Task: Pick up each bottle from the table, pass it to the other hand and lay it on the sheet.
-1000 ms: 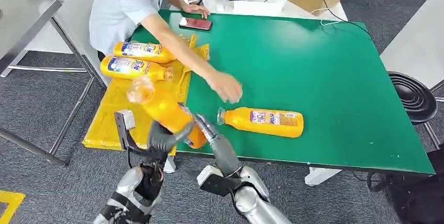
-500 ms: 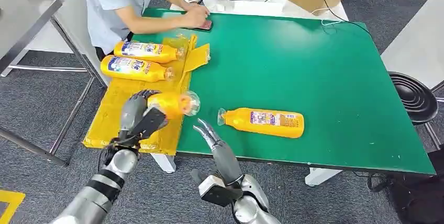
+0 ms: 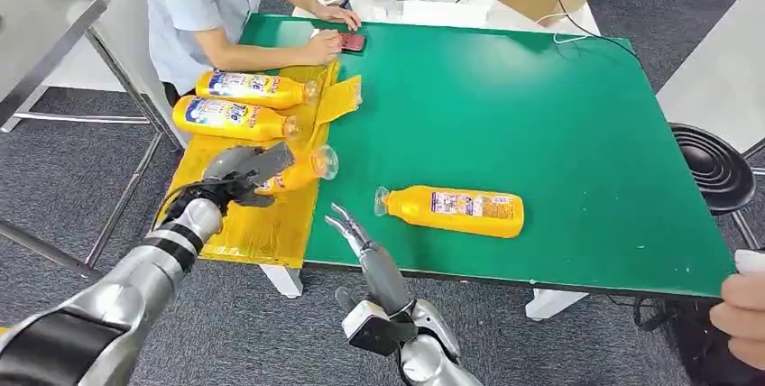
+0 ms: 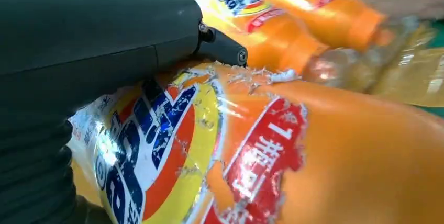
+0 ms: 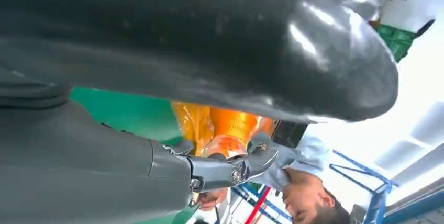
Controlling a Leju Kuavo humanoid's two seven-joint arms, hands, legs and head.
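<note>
Left hand's got a bottle over the yellow sheet

The left hand [image 3: 236, 172] is wrapped around an orange bottle [image 3: 302, 170], holding it on its side just above the sheet [image 3: 262, 224], cap end pointing toward 3 o'clock. Two more bottles [image 3: 239, 105] lie on the sheet at 12 o'clock from it. Another bottle [image 3: 456, 209] lies on the green table [image 3: 541, 115] off at 3 o'clock. The right hand [image 3: 361, 242] is empty, fingers spread, at the table's near edge.

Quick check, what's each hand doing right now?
Left hand: holding an orange bottle over the yellow sheet.
Right hand: open, holding nothing, at the table's near edge.
</note>
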